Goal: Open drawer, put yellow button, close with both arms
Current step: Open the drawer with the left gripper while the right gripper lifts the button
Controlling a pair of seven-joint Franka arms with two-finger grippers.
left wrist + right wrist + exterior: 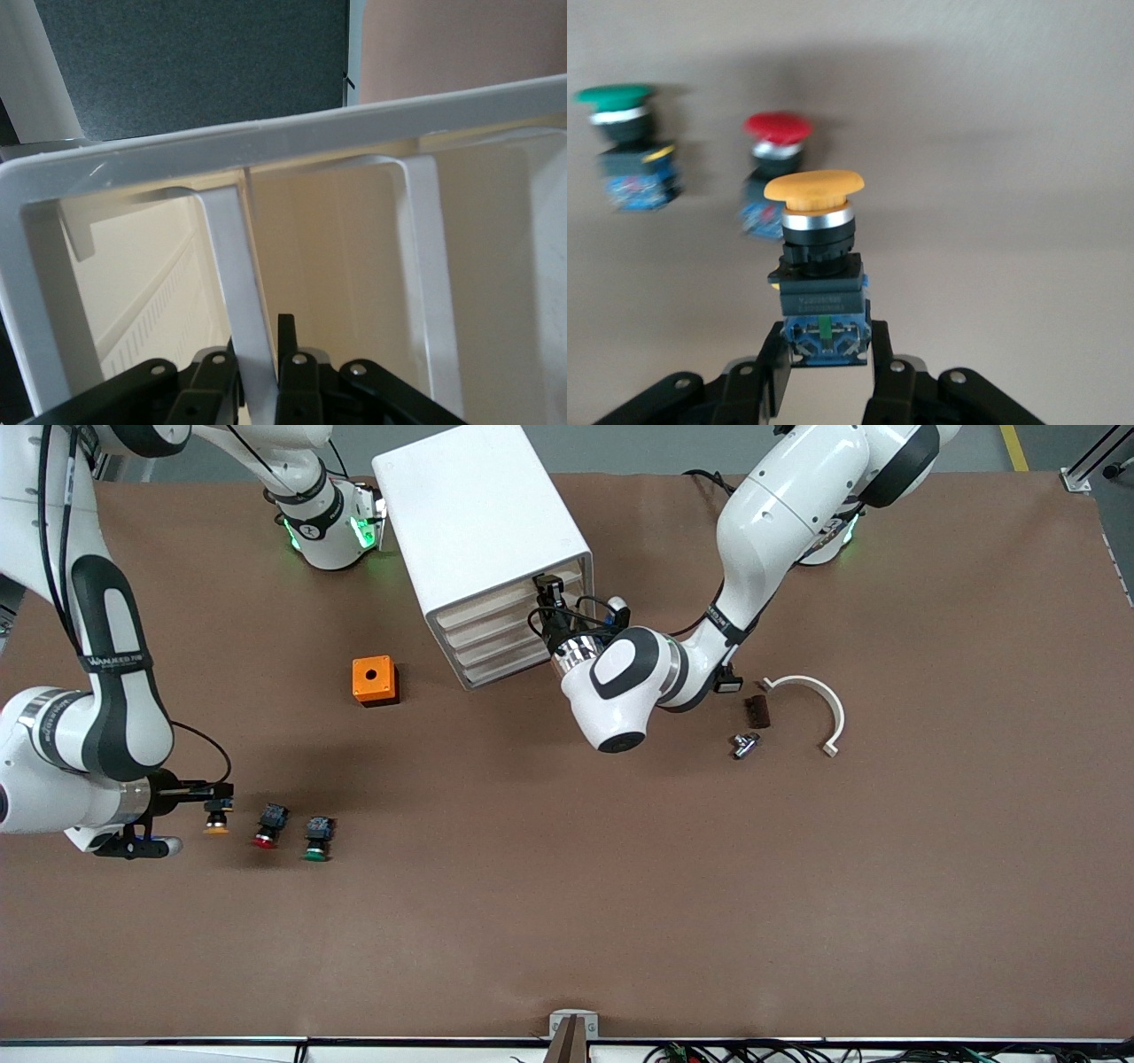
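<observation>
Both grippers clamped: right gripper (824,372) on yellow button (818,266); left gripper (260,376) on drawer (266,266) handle.

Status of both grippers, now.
Left gripper: shut on the top drawer's handle.
Right gripper: shut on the yellow button.

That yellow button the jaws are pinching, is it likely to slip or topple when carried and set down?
Probably a steady hold: the right gripper clamps the yellow button by its blocky, flat-sided dark base. It looks like rigid plastic and fairly light, so it should not flex. Set down on its domed cap, it may tip or roll; the red button and green button nearby look similarly top-heavy.
</observation>
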